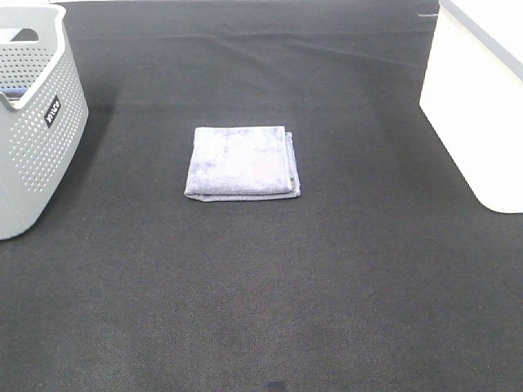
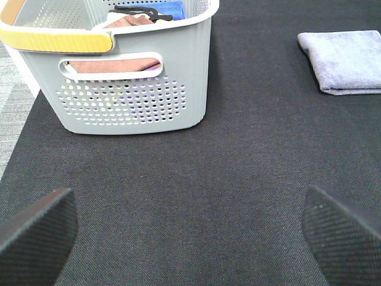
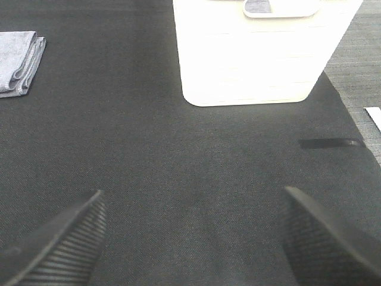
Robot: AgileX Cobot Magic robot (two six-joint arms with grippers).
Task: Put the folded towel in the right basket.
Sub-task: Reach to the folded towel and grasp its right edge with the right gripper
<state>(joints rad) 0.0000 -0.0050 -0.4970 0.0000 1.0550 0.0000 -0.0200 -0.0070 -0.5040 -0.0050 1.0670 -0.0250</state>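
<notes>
Folded towel (image 1: 242, 162) lies apart from the right basket (image 1: 478, 114) — left hand (image 2: 189, 235), right hand (image 3: 191, 238) both gape empty.

small black label (image 1: 52, 112) with white lettering, on the side wall of the grey perforated basket (image 1: 37, 167), letters tilted and too small to read

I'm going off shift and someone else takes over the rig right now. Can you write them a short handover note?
Left gripper: open, empty, over the black mat near the grey basket, which holds other cloths.
Right gripper: open, empty, facing the white basket.
Towel: folded, flat on the mat between the two baskets; neither gripper touches it.
Done: nothing yet.
Left: grasp the towel, carry it to the white basket on the right, release it inside.
</notes>
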